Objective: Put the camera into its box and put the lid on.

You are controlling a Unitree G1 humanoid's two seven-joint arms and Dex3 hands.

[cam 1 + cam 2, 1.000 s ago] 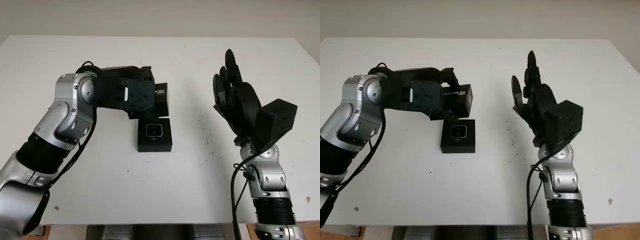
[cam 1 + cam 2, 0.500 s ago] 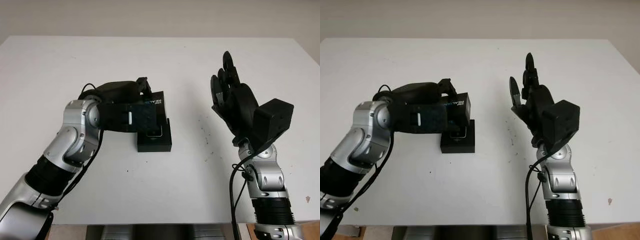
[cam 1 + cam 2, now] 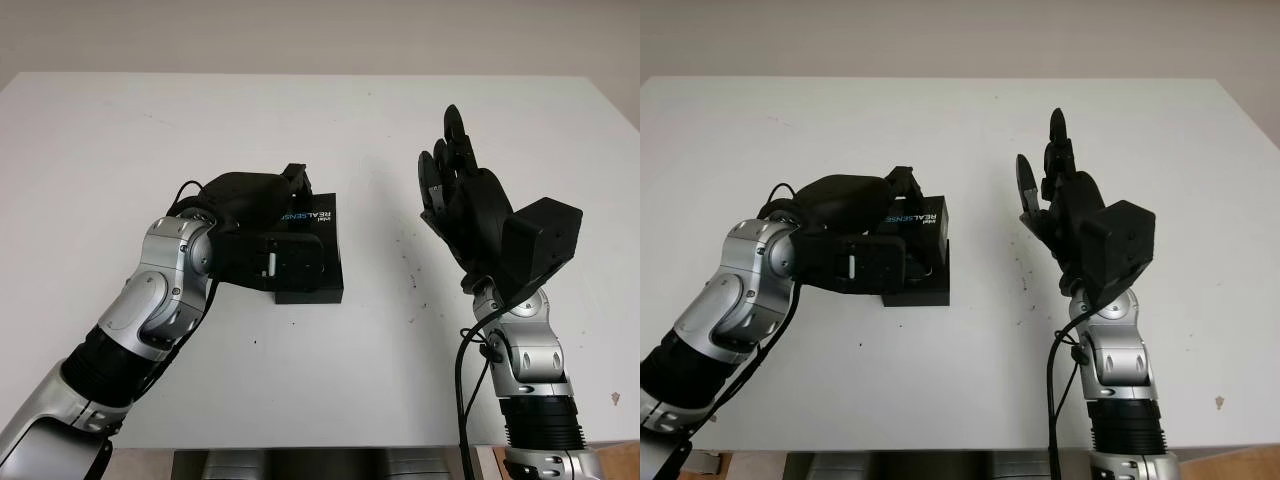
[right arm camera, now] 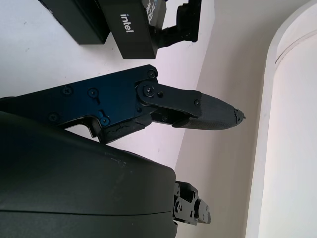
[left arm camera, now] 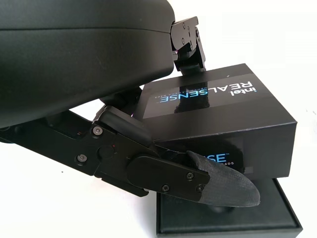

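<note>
My left hand [image 3: 296, 226] is shut on the black lid [image 3: 320, 219], which is printed "intel REALSENSE". One finger [image 5: 218, 181] presses the lid's side and another finger [image 5: 187, 42] grips its far edge. The lid hangs tilted just over the black box base [image 3: 318, 287], overlapping its rear part; the base's front part [image 5: 233, 218] shows below the lid. The lid and hand hide the inside of the box and the camera. My right hand [image 3: 455, 175] is open, raised above the table to the right of the box.
The white table [image 3: 330, 370] runs well past the box on all sides. Small dark specks [image 3: 410, 270] mark it between the box and the right arm. The table's front edge [image 3: 330, 448] lies close to both arms.
My left hand has brought the lid down over the box base. The camera, seen in the open base before, is now covered. The right hand has barely moved.
</note>
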